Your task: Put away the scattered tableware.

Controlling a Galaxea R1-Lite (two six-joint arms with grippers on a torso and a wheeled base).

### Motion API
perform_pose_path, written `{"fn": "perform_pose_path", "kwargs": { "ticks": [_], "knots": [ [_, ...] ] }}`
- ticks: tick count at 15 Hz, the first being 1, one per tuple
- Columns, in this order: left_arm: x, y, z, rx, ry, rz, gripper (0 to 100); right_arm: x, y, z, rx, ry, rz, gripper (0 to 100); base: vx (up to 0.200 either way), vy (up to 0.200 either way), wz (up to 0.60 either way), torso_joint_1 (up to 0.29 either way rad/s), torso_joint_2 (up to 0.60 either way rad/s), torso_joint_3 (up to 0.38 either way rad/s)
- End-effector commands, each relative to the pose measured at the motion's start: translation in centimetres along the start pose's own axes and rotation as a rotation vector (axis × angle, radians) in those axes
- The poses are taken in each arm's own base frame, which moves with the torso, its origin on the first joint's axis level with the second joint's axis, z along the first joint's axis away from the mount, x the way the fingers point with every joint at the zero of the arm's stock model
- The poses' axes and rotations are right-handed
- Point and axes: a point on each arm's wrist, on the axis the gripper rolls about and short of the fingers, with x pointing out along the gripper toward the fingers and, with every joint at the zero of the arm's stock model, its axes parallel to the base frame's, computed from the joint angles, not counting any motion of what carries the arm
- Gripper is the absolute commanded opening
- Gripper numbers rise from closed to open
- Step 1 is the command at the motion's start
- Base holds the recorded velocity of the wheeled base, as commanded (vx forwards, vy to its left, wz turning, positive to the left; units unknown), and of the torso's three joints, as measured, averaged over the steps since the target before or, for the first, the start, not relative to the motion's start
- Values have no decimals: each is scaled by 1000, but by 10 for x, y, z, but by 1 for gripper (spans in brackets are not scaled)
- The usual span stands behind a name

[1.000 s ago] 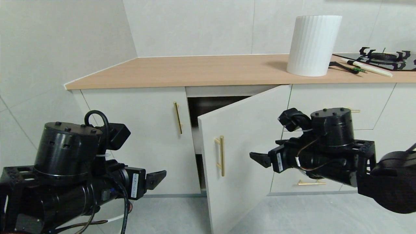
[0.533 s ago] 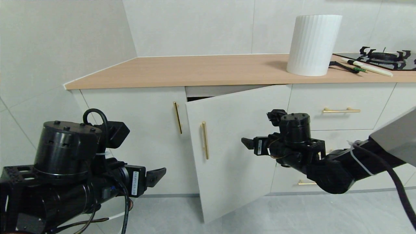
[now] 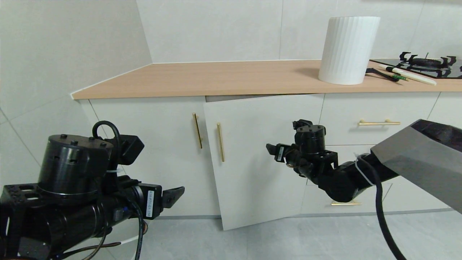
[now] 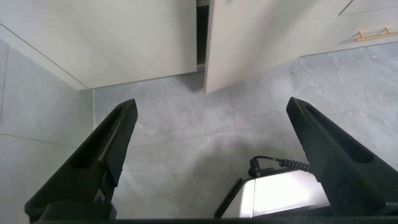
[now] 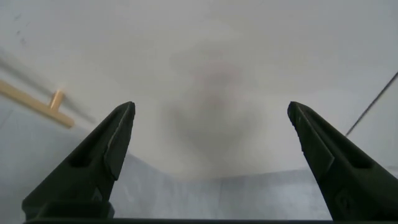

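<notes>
On the wooden counter [image 3: 216,77] stands a tall white ribbed container [image 3: 348,50]. Beside it lie several utensils [image 3: 409,76] with black, green and white handles. Below, a white cabinet door [image 3: 260,159] with a gold handle [image 3: 220,142] is almost shut, leaving a thin gap at its top. My right gripper [image 3: 270,148] is open, its fingertips at the door's face; the door [image 5: 211,56] looms very close in the right wrist view. My left gripper [image 3: 177,193] hangs low at the left, open and empty, above the floor [image 4: 186,143].
A second cabinet door [image 3: 151,155] with a gold handle [image 3: 196,130] stands shut to the left. Drawers with gold handles [image 3: 379,122] are at the right. A gas hob [image 3: 427,63] sits at the counter's far right. A tiled wall closes the left side.
The cabinet door has swung from wide open to almost shut, and my right arm has stretched forward following it. The left arm has kept still.
</notes>
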Motion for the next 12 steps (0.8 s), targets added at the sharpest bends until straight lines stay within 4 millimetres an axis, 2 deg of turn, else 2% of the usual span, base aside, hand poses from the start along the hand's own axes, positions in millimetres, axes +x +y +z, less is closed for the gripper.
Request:
{"fn": "perform_pose_path", "kwargs": {
  "ticks": [1, 6, 12],
  "knots": [
    [0, 0, 0, 0, 1, 0, 100, 24, -9, -13, 24, -2, -44, 100, 0, 0, 0, 0, 0, 0],
    [1, 0, -1, -1, 4, 1, 100, 64, -28, -20, 68, -85, -165, 100, 0, 0, 0, 0, 0, 0],
    [1, 0, -1, -1, 4, 1, 100, 90, -44, -25, 77, -161, -273, 100, 0, 0, 0, 0, 0, 0]
  ]
}}
